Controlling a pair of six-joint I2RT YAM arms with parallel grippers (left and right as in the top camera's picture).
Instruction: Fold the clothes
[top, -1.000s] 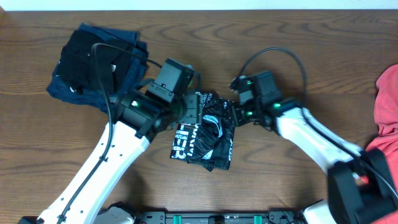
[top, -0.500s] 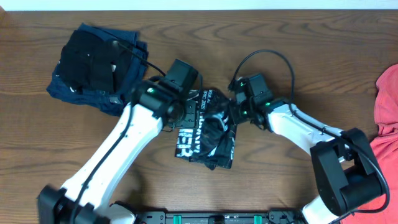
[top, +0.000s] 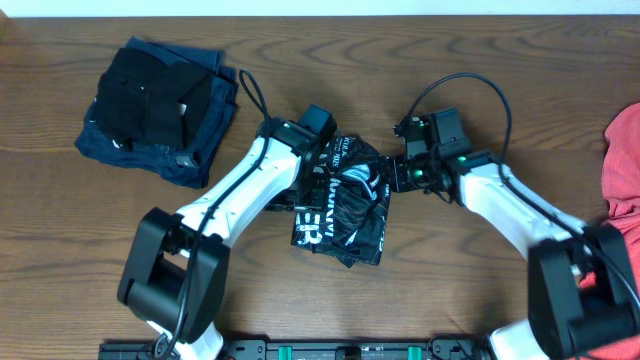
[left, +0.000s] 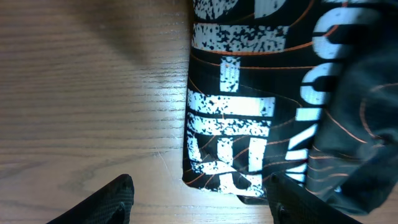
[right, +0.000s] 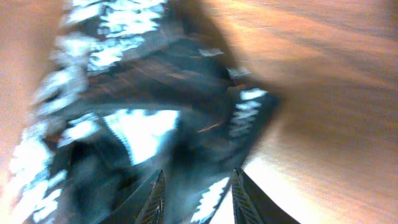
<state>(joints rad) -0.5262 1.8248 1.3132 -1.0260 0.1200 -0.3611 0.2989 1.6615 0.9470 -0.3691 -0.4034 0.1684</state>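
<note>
step: you're mid-fold on the black shirt (top: 340, 205) | left gripper (left: 204, 196): released, splayed over its left edge | right gripper (right: 198, 193): blurred, can't tell its grip | next: you need a clean edge pinch

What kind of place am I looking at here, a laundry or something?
Probably a robotics lab bench, not a laundry: two white robot arms reach over a wooden table onto a black lettered shirt, with a folded dark pile and a coral-red garment lying aside.
</note>
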